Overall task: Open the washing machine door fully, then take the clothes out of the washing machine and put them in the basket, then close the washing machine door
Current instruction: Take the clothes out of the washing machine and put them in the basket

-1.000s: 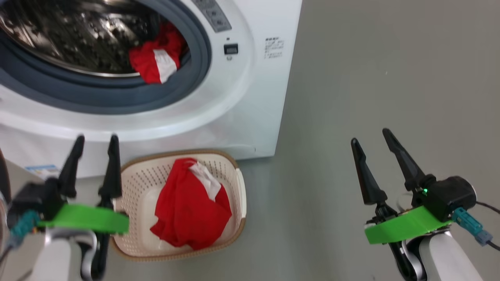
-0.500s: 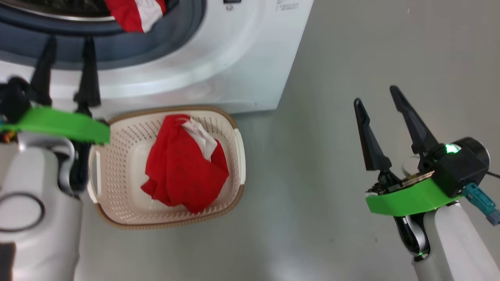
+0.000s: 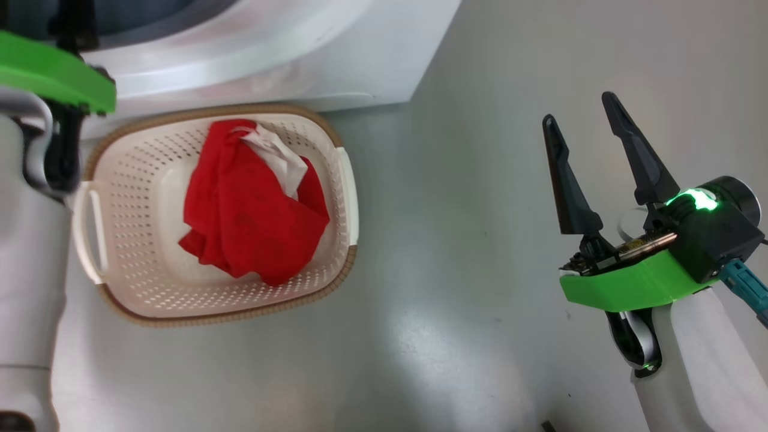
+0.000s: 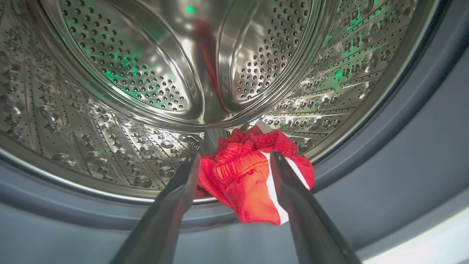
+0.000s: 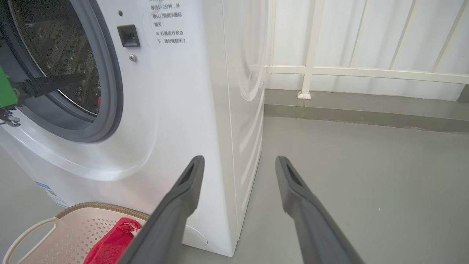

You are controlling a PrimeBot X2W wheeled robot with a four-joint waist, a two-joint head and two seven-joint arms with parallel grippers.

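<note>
In the left wrist view my left gripper [image 4: 234, 157] stands open at the mouth of the washing machine's steel drum [image 4: 128, 73]. Its fingers flank red and white clothes [image 4: 245, 183] that hang over the drum's lip onto the grey rubber ring [image 4: 403, 165], without closing on them. More red clothes [image 3: 246, 216] lie in the cream basket [image 3: 240, 315] on the floor before the washing machine [image 3: 270, 60]. My right gripper [image 3: 582, 120] hovers open and empty over the floor to the right. The washing machine door is out of view.
Grey floor [image 3: 480, 240] spreads to the right of the machine and basket. A white railing [image 5: 366, 69] and a low kerb close the far side. My left forearm [image 3: 30, 240] stands beside the basket's left handle.
The head camera has tilted down, so the drum has left its view. My left gripper has sunk from beside the basket and gone forward to the drum opening. The right gripper has also sunk.
</note>
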